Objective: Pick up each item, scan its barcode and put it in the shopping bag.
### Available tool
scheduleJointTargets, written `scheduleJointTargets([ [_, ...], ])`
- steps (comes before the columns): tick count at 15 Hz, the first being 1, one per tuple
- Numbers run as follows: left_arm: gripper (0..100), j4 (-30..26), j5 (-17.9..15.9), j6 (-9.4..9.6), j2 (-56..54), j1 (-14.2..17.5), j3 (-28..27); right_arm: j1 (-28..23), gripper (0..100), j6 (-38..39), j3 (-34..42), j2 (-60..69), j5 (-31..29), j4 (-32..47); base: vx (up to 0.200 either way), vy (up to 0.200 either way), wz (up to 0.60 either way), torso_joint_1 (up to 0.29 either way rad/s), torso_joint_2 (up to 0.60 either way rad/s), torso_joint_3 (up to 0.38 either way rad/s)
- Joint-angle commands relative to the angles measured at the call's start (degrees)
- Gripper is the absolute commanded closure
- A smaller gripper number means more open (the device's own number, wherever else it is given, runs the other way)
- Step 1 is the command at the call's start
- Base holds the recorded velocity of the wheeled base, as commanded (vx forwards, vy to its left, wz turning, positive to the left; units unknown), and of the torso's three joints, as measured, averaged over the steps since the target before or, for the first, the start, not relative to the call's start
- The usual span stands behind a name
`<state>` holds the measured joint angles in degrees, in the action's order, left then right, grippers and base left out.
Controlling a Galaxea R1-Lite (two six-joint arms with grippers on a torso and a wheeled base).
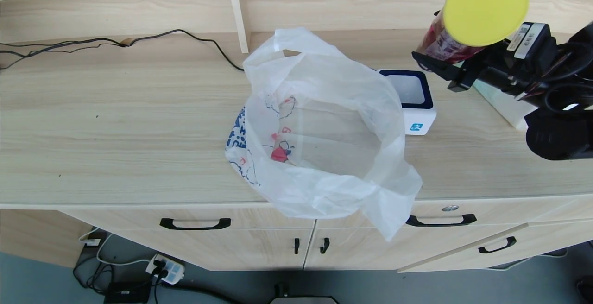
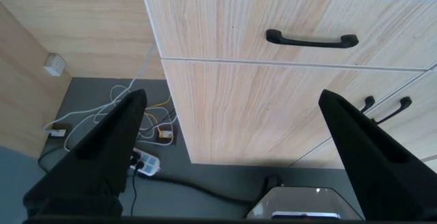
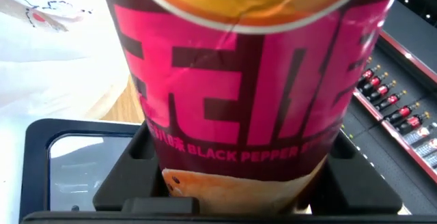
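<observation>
My right gripper [image 1: 442, 65] is shut on a tall cylindrical can [image 1: 451, 40] with a yellow lid and dark red label, held up in the air above and just right of the scanner [image 1: 410, 98]. Up close the can [image 3: 246, 94] shows pink lettering between the black fingers [image 3: 130, 176], with the scanner [image 3: 61, 162] beneath. The white plastic shopping bag [image 1: 319, 128] stands open in the middle of the counter, left of the scanner. My left gripper [image 2: 232, 156] hangs open below counter height, facing the cabinet drawers.
A black cable [image 1: 139, 40] runs along the back left of the wooden counter [image 1: 116, 123]. A vertical divider [image 1: 237, 16] rises from the back wall. Drawers with black handles [image 1: 194, 224] line the front. A teal-and-white packet [image 1: 502, 104] lies under my right arm.
</observation>
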<state>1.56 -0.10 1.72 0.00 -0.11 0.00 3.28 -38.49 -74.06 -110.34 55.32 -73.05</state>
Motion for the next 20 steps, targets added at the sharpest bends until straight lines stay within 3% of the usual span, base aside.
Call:
scheduleJointTargets([
  [1, 0, 0.02, 0.01, -0.05, 0.09, 0.02, 0.0, 0.32, 100, 0.08, 1.28, 2.14, -0.13, -0.17, 0.0, 0.0, 0.0, 0.0, 0.0, 0.0],
  [6, 0, 0.02, 0.01, -0.31, 0.09, 0.02, 0.0, 5.42, 100, 3.77, 17.63, 13.04, -3.38, -4.03, 0.0, 0.0, 0.0, 0.0, 0.0, 0.0],
  [7, 0, 0.02, 0.01, -0.4, 0.09, 0.02, 0.0, 8.76, 100, 7.2, 26.16, 17.61, -6.28, -6.23, 0.0, 0.0, 0.0, 0.0, 0.0, 0.0],
  [9, 0, 0.02, 0.01, -0.4, 0.09, 0.02, 0.0, 10.87, 100, 11.85, 33.19, 23.76, -13.57, -7.2, 0.0, 0.0, 0.0, 0.0, 0.0, 0.0],
  [10, 0, -0.07, 0.01, -0.4, 0.09, 0.02, 0.0, 11.66, 100, 16.69, 36.53, 29.57, -21.31, -7.02, 0.0, 0.0, 0.0, 0.0, 0.0, 0.0],
  [14, 0, -0.07, 0.01, -0.22, 0.09, 0.02, 0.0, 11.93, 100, 25.83, 39.43, 38.09, -29.83, -3.59, 0.0, 0.0, 0.0, 0.0, 0.0, 0.0],
  [20, 0, -0.07, 0.01, -0.05, 0.09, 0.02, 0.0, 15.97, 100, 26.44, 37.67, 40.73, -30.54, 7.04, 0.0, 0.0, 0.0, 0.0, 0.0, 0.0],
])
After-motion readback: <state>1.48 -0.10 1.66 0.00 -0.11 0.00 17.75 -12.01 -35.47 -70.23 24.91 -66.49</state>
